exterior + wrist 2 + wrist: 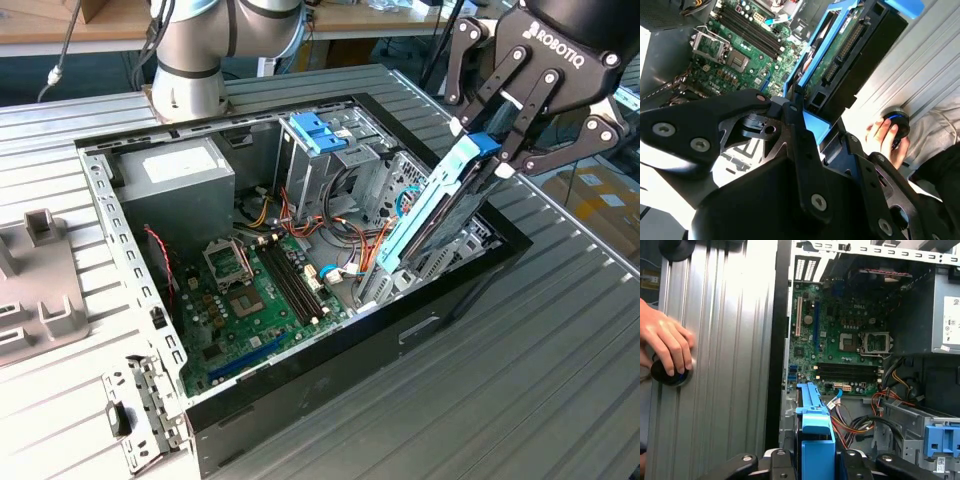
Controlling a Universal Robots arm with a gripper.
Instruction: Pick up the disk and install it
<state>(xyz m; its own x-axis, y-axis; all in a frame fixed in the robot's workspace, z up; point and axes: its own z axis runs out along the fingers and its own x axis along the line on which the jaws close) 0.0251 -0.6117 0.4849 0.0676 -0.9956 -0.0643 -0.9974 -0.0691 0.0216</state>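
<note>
Pickup's done: my gripper (pixel 485 150) pinches the disk (pixel 430 215) by its blue end. It's tilted, lower end inside the case (pixel 340 345), three o'clock of the motherboard (pixel 250 300) in the exterior view (not seated yet).

Bright, even light; soft shadows inside the computer case (pixel 330 370).

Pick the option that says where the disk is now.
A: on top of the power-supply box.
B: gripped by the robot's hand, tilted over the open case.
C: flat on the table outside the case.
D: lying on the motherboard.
B: in the exterior view the hand grips the disk by its upper end, and the disk slants down into the open case.
</note>
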